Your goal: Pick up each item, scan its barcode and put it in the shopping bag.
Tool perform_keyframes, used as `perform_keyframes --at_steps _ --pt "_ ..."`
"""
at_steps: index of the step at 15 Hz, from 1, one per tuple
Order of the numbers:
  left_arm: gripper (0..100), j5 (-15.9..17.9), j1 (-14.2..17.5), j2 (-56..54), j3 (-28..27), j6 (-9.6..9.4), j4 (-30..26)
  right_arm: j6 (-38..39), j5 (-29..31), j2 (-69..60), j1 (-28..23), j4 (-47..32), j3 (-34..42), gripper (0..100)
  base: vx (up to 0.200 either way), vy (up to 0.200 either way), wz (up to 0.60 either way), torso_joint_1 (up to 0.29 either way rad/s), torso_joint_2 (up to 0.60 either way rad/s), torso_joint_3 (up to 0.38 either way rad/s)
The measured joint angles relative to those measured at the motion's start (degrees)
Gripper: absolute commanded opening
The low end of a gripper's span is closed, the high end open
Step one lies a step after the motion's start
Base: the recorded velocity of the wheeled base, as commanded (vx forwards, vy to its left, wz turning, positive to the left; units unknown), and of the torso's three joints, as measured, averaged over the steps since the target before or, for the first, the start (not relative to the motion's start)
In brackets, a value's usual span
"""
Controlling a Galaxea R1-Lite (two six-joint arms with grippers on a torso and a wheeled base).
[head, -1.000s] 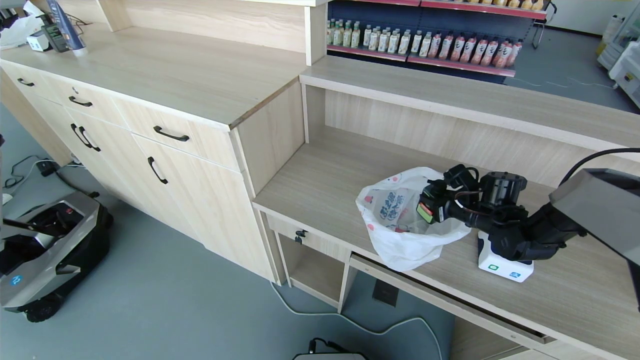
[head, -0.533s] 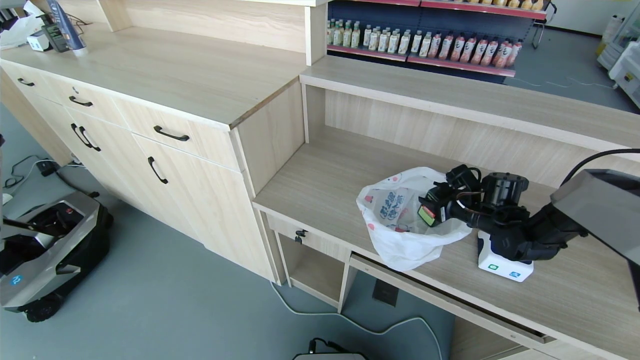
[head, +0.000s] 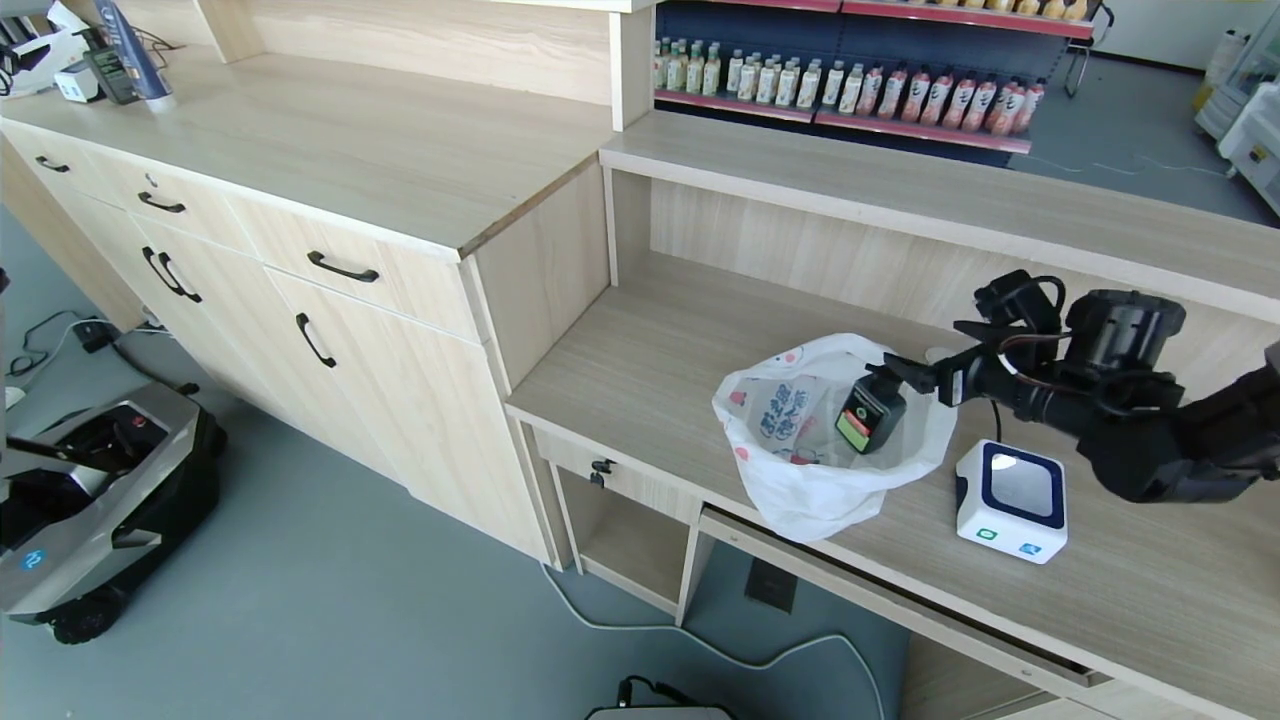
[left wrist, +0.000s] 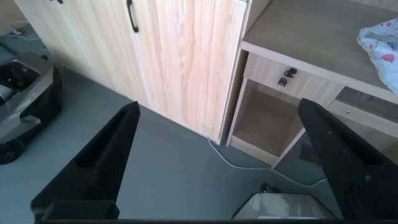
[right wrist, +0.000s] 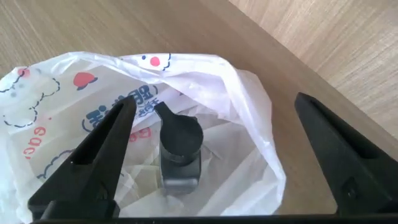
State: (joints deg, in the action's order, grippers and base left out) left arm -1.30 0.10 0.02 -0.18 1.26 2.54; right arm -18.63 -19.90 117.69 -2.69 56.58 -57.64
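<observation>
the right gripper (head: 930,350) hangs with jaws wide and holds nothing. the bottle (head: 870,415) sits in the shopping bag (head: 800,500) at about 8 o'clock from it, just beside the lower fingertip. the bottle's long axis is tilted, with the cap up toward 1 o'clock. the right arm is much nearer. the left gripper (left wrist: 217,109), also wide, hangs over the floor (left wrist: 186,174), well apart. the scanner (head: 1010,500) stands on the counter (head: 680,340) at 4 o'clock of the bag. likely only the bag's rim could snag on pulling away.
</observation>
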Motion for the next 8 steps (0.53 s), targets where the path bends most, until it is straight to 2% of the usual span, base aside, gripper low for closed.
perform_keyframes --at_steps 2,6,7,8 --pt "100 0.0 -0.02 0.0 0.0 0.0 0.0 -0.11 0.13 -10.28 -4.33 -2.22 8.45 100 0.0 0.0 -0.6 -0.015 0.01 0.017" --pt "100 0.0 -0.05 0.0 0.0 -0.02 -0.05 -0.01 3.5 -29.29 -16.04 -8.28 21.86 100 0.0 0.0 -0.6 -0.176 0.31 0.133" --pt "100 0.0 0.0 0.0 0.0 0.0 0.02 0.07 5.96 -32.57 -19.04 -11.58 23.44 100 0.0 0.0 -0.6 -0.198 0.34 0.139" --pt "100 0.0 0.0 0.0 0.0 -0.02 0.0 0.16 12.13 -35.17 -21.7 -15.01 24.54 100 0.0 0.0 0.0 -0.144 0.27 0.115"
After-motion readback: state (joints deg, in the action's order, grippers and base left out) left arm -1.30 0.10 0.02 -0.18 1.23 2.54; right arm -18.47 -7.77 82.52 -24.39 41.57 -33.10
